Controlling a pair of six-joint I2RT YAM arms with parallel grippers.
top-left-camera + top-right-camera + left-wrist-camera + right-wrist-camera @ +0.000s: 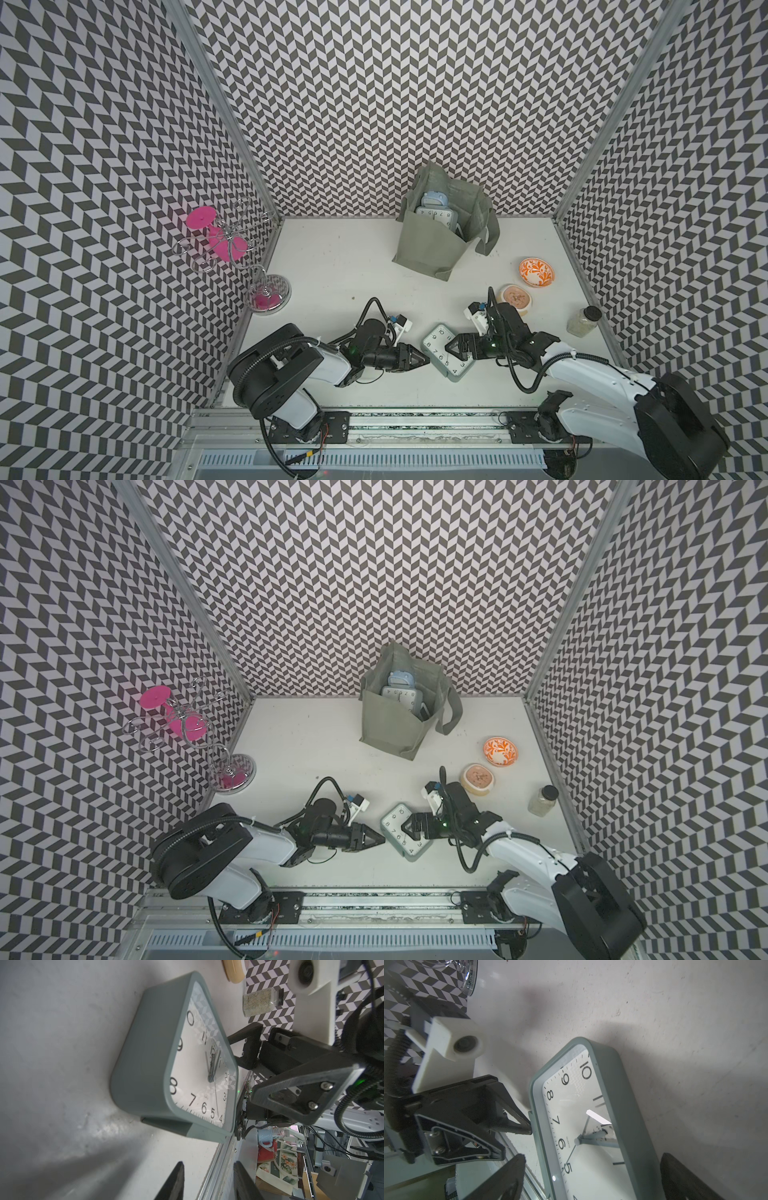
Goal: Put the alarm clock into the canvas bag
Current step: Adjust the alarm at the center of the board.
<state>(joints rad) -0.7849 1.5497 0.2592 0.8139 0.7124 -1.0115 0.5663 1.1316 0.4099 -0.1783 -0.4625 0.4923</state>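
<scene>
Nearest the lens, the L gripper (426, 360) sat low over the table (332, 270), jaws part open on nothing and tips right at the side of the alarm clock (436, 344). The clock lay face up outside the canvas bag (419, 245), w/ the R gripper (455, 352) wide open astride it, not clamped. The bag stood upright at the back, well apart, mouth open, holding a white-faced clock (436, 216) and a pale blue clock (434, 198); near the R arm were an orange-patterned bowl (536, 272), a cream tub (515, 297) and a black-capped jar (584, 322) of pale grains.
</scene>
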